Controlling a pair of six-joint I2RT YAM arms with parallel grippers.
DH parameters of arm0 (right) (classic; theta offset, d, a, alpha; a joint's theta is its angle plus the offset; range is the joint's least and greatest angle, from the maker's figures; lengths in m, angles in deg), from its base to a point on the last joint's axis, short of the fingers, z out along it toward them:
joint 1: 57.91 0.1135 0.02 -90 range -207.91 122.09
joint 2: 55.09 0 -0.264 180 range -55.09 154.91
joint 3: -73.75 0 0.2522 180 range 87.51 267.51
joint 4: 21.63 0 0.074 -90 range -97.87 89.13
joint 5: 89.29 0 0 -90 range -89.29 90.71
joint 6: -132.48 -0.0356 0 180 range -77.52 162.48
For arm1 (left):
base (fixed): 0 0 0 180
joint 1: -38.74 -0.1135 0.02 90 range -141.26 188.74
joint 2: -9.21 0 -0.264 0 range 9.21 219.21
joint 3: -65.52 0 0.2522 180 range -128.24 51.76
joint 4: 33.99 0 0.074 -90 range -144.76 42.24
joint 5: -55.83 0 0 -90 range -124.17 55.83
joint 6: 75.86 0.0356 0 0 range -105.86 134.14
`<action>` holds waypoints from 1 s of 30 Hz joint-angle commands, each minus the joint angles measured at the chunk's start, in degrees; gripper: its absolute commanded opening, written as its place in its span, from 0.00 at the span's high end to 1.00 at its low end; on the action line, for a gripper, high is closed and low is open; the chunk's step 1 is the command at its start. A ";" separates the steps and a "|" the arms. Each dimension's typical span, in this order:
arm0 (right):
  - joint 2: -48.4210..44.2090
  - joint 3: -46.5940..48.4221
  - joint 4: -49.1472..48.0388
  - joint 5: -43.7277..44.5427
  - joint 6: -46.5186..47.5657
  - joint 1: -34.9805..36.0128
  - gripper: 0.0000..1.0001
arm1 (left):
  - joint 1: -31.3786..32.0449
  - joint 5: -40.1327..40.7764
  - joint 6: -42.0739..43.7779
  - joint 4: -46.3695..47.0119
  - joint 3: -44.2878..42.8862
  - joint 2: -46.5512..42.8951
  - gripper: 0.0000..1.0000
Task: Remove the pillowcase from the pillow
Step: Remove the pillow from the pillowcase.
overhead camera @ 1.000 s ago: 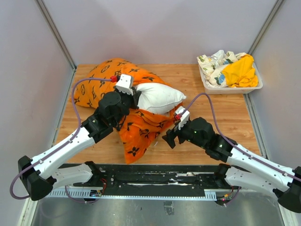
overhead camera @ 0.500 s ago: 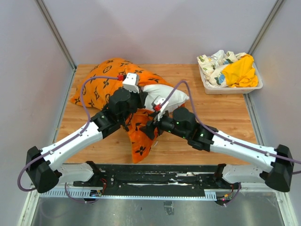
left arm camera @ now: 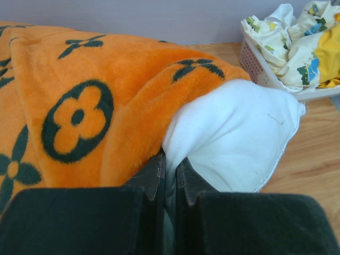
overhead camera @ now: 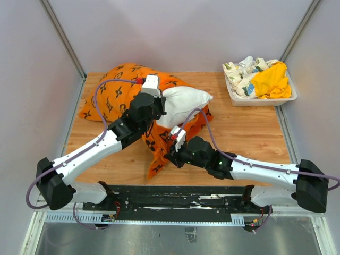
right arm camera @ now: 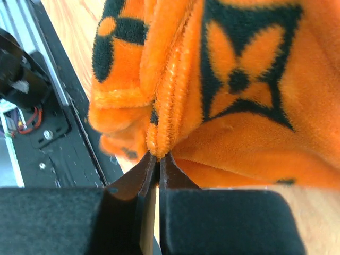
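Note:
The orange pillowcase (overhead camera: pixel 114 93) with black motifs lies bunched at the table's back left, and a flap of it hangs toward the front (overhead camera: pixel 158 146). One end of the white pillow (overhead camera: pixel 183 103) sticks out of it to the right. My left gripper (overhead camera: pixel 161 110) is shut on a pinch of the pillow's white fabric (left arm camera: pixel 239 133), right beside the pillowcase edge (left arm camera: pixel 79 106). My right gripper (overhead camera: pixel 171 154) is shut on the fuzzy hem of the pillowcase (right arm camera: pixel 239 79), its jaws pressed together on the seam (right arm camera: pixel 158 155).
A white basket (overhead camera: pixel 234 98) at the back right holds a yellow cloth (overhead camera: pixel 271 79) and a floral-print cloth (overhead camera: pixel 241 71); it also shows in the left wrist view (left arm camera: pixel 255 69). Grey walls close in the wooden table (overhead camera: pixel 249 133). The black rail (overhead camera: pixel 175 199) runs along the near edge.
My right arm swung left over the pillowcase's front flap and closed on its hem. My left arm shifted slightly back and right, still holding the pillow.

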 commanded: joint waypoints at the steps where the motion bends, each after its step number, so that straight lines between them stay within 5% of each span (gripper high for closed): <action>1: -0.74 -6.74 5.87 2.59 -3.67 2.93 0.99 | -1.34 9.37 2.52 8.78 -8.53 1.04 1.00; 17: 17.08 -4.61 10.45 8.80 -9.69 3.85 0.99 | -4.23 8.38 5.60 10.88 -15.19 -4.35 1.00; 30: 22.66 -1.71 15.43 12.90 -12.25 3.68 0.99 | -6.12 8.08 6.61 9.86 -18.56 -5.88 1.00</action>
